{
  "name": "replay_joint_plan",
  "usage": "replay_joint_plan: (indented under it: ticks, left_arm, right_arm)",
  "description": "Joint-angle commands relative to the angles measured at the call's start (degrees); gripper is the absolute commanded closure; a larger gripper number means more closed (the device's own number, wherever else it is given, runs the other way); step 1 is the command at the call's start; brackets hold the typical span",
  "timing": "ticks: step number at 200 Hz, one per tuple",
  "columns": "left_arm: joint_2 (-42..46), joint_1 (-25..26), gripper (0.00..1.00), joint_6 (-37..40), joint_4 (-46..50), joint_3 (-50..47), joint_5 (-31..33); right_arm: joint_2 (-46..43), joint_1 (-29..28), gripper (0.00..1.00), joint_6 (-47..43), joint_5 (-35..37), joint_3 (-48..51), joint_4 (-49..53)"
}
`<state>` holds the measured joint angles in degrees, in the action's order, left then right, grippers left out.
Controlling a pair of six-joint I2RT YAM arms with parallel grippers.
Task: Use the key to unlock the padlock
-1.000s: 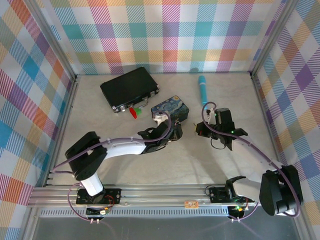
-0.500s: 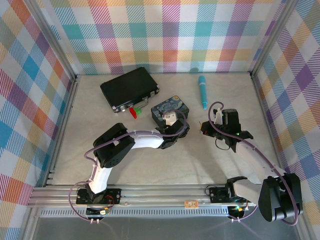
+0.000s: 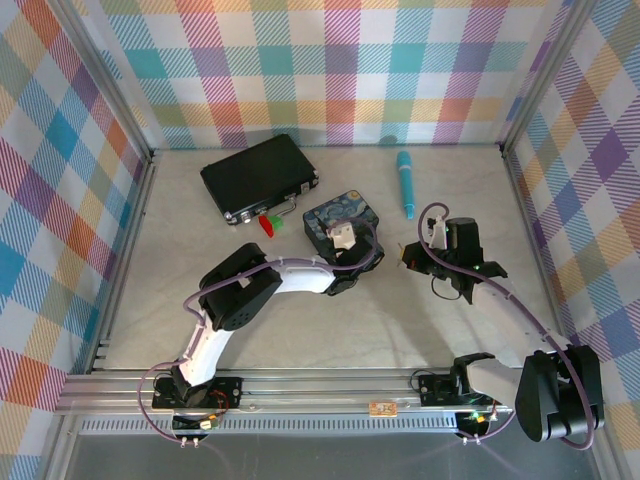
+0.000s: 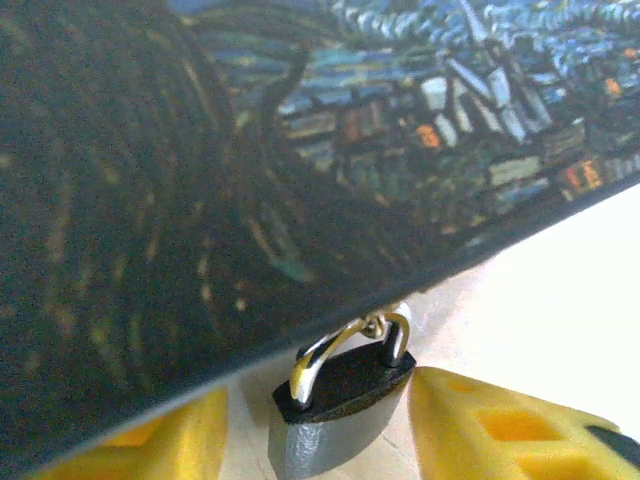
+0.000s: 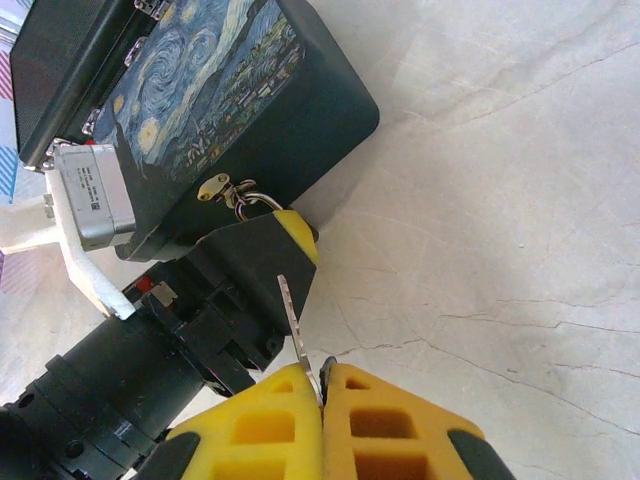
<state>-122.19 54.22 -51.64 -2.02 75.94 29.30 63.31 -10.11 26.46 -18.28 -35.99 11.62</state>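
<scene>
Top view, progress: I judged the job barely begun. The key sat in the right claw (image 3: 405, 256), not in the lock, so lining up, inserting and turning were all left.
Top view, left arm: It rose from its base, folded at the elbow and ran right along the table (image 3: 400, 320), with the left claw (image 3: 343, 240) at the near edge of the tin (image 3: 330, 212).
Top view, right arm: It stretched forward and bent inward. Its claw pointed toward the tin, with a strip of bare table between them.
Left wrist, padlock (image 4: 340, 405): It hung from the tin's lower edge by its shackle (image 4: 345, 345), the body tilted. Both shackle legs looked seated, so I took it as locked.
Left wrist, claw: Part-open, with the yellow pads on either side of the padlock. One pad (image 4: 480, 420) was just beside the body and the other (image 4: 180, 435) stood off with a gap. I judged it not yet a grip.
Right wrist, key (image 5: 290, 310): It was pinched by its head between the closed right pads (image 5: 380, 420), the thin blade pointing at the left claw.
Right wrist, padlock: The shackle was looped through the tin's hasp (image 5: 213, 188), and the body was hidden behind the left claw's yellow finger (image 5: 285, 235).
Right wrist, gap: The key tip was near the lock but apart from it. I could not see the keyhole.
</scene>
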Motion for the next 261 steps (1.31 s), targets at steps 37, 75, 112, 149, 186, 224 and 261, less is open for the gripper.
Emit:
replay_joint_plan:
  ticks: [37, 75, 112, 149, 186, 224, 261]
  left_arm:
    - [-4.60, -3.24, 0.75, 0.83, -6.16, -0.13, -5.43]
    - [-2.87, -3.33, 0.86, 1.66, -10.22, -2.85, -8.71]
    - [0.71, -3.67, 0.96, 2.13, -13.37, -6.13, -12.53]
    - [2.87, -4.81, 1.00, 1.74, -16.26, -7.54, -18.93]
    - [5.35, -5.25, 1.00, 0.84, -19.04, -8.13, -28.40]
    - [8.61, -6.44, 1.00, -6.26, -24.93, -12.62, -35.41]
    - [9.25, -7.56, 1.00, -15.72, -36.21, -16.46, -40.28]
  right_arm:
    - [1.78, 0.79, 1.00, -0.56, -2.21, 0.55, -2.62]
    - [2.71, 0.88, 1.00, -0.21, -2.90, 0.82, -3.43]
    - [2.80, 0.97, 1.00, 0.30, -3.15, 1.71, -4.39]
    - [3.06, 0.99, 1.00, 0.70, -3.67, 1.98, -5.04]
    - [2.80, 0.97, 1.00, 0.52, -4.49, 3.09, -5.02]
    - [3.30, 0.97, 1.00, 2.12, -6.06, 6.70, -8.39]
    - [5.08, 0.97, 1.00, 6.58, -11.14, 11.52, -17.16]
